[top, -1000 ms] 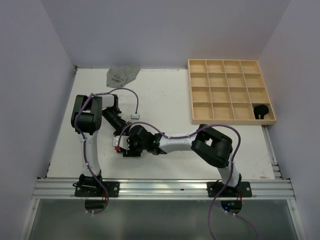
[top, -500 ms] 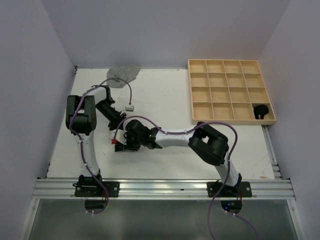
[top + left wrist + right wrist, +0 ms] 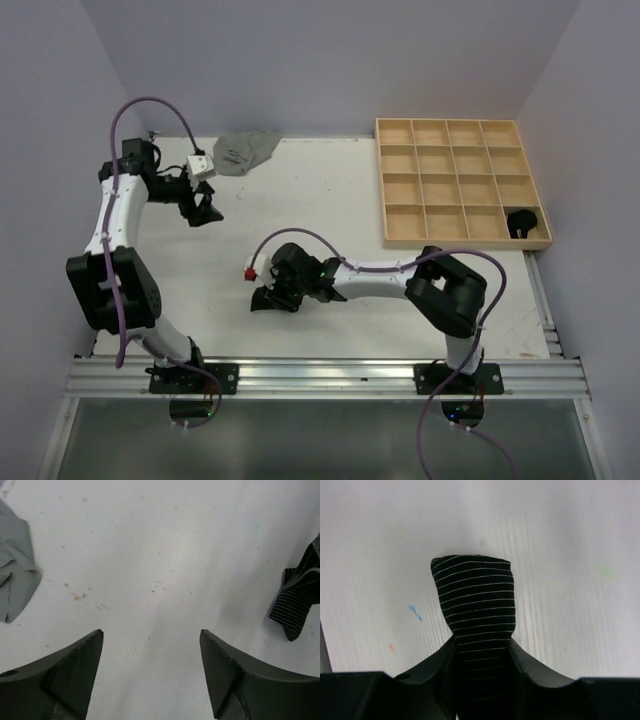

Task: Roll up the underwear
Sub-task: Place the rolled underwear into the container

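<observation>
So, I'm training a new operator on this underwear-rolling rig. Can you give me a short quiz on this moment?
1. True or false: the left pincer is shut on cloth.
2. What does the right pincer hold? A) nothing B) striped black underwear C) a cable
3. Which compartment of the wooden tray is occupied?
Key: 1. False: the left pincer is open and empty. 2. B. 3. The near right corner, which holds a black bundle.
</observation>
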